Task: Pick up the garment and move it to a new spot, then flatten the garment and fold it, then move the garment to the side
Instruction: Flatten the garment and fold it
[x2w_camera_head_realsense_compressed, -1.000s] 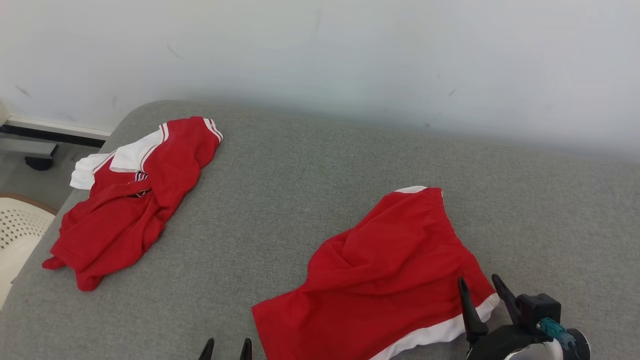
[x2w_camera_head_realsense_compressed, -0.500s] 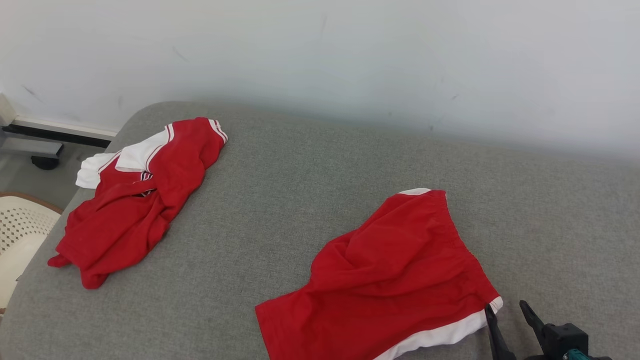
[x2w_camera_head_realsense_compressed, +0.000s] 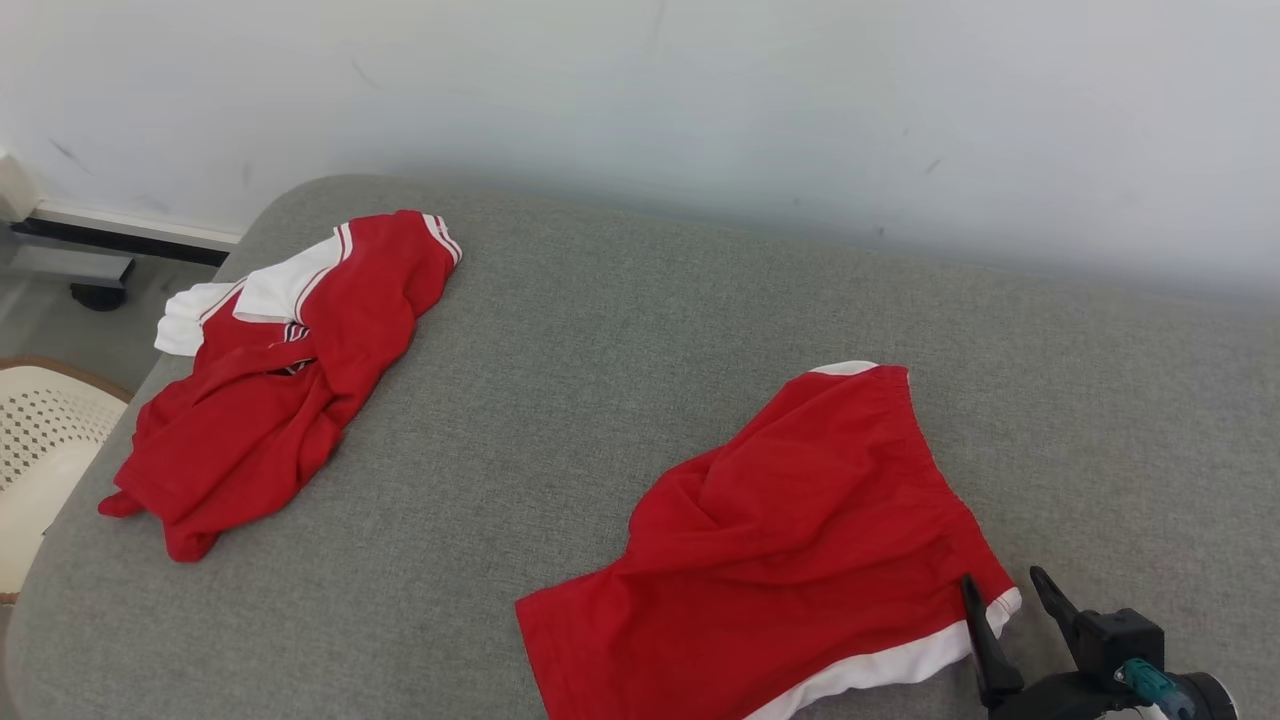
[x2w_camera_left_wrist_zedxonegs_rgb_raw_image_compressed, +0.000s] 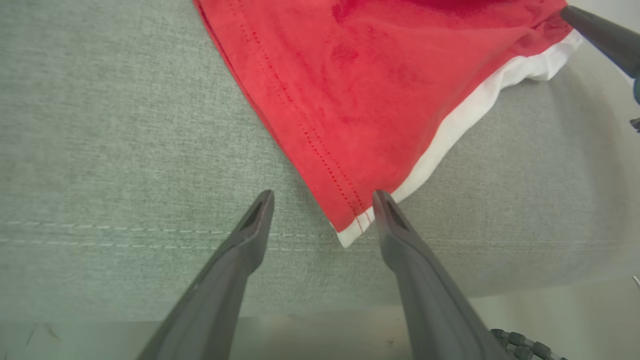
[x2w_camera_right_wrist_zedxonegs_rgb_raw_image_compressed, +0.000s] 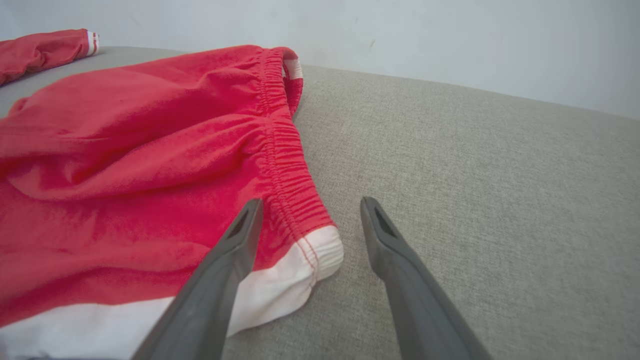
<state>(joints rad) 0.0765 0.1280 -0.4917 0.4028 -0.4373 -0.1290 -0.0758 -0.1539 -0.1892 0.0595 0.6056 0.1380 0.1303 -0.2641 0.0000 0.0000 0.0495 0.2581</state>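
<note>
Head view: the red shorts (x2w_camera_head_realsense_compressed: 800, 540) run off the bottom edge at 6 o'clock; the right gripper (x2w_camera_head_realsense_compressed: 1000, 575) is cut off at 5 o'clock behind its fingers; a pale perforated object (x2w_camera_head_realsense_compressed: 40, 440) at 9 o'clock, cropped, is not identifiable. Right wrist view: a finger (x2w_camera_right_wrist_zedxonegs_rgb_raw_image_compressed: 217, 285) covers part of the shorts' white band; the second red garment (x2w_camera_right_wrist_zedxonegs_rgb_raw_image_compressed: 45, 50) is cropped at 10 o'clock

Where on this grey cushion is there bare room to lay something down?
Widest bare patch: the grey cushion between the shirt and the shorts. Also the strip behind the shorts along the wall, and right of their waistband. Crowded: the near right corner, at the right fingers.
</note>
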